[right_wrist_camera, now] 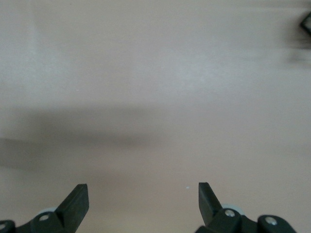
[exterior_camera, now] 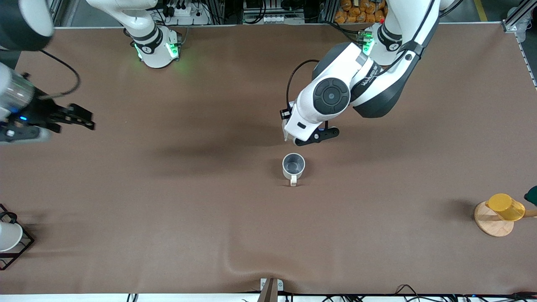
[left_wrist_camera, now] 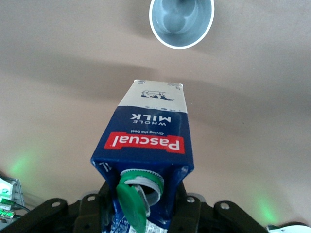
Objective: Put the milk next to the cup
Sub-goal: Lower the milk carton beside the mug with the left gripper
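My left gripper point(left_wrist_camera: 146, 204) is shut on the milk point(left_wrist_camera: 148, 136), a dark-blue carton with a red label band; its green cap stands flipped open. In the front view the left gripper point(exterior_camera: 300, 136) hangs over bare table close beside the cup point(exterior_camera: 293, 165), and the hand hides most of the carton. The cream-white cup point(left_wrist_camera: 181, 19) stands upright, grey inside, with its handle turned toward the front camera. My right gripper point(exterior_camera: 86, 117) moves open over the right arm's end of the table, and nothing lies between its fingers point(right_wrist_camera: 77, 201).
A yellow cup point(exterior_camera: 505, 207) lies on a wooden disc point(exterior_camera: 488, 224) at the left arm's end, near the front. A black wire rack point(exterior_camera: 23, 247) with a white object point(exterior_camera: 8, 235) sits at the right arm's end. The brown cloth has a fold point(exterior_camera: 251, 262) near the front edge.
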You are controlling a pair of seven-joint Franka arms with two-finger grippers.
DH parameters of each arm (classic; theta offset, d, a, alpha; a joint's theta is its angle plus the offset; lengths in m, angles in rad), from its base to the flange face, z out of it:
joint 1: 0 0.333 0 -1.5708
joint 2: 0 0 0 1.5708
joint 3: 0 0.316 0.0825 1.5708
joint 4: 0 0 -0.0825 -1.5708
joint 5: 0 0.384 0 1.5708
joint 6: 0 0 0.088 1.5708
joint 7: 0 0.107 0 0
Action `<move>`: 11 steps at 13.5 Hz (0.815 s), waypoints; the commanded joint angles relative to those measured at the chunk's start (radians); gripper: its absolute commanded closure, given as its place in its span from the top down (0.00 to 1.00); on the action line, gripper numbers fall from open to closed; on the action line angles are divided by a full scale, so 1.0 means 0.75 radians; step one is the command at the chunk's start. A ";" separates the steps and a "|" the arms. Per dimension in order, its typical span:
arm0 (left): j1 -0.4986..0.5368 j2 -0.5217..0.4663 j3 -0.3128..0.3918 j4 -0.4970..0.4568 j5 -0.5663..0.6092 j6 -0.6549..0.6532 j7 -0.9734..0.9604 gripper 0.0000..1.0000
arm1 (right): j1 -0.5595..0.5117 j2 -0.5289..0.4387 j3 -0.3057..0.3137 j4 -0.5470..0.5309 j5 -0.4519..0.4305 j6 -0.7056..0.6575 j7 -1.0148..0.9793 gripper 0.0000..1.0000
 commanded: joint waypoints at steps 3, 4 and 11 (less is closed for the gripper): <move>-0.041 0.062 0.015 0.037 0.092 0.048 -0.008 0.49 | -0.025 -0.061 -0.061 -0.033 -0.010 -0.005 -0.066 1.00; -0.041 0.072 0.015 0.037 0.127 0.048 -0.004 0.49 | -0.033 -0.063 -0.061 -0.021 -0.007 -0.039 -0.064 1.00; -0.057 0.126 0.015 0.037 0.174 0.177 0.024 0.50 | -0.049 -0.059 -0.065 0.033 -0.010 -0.074 -0.081 1.00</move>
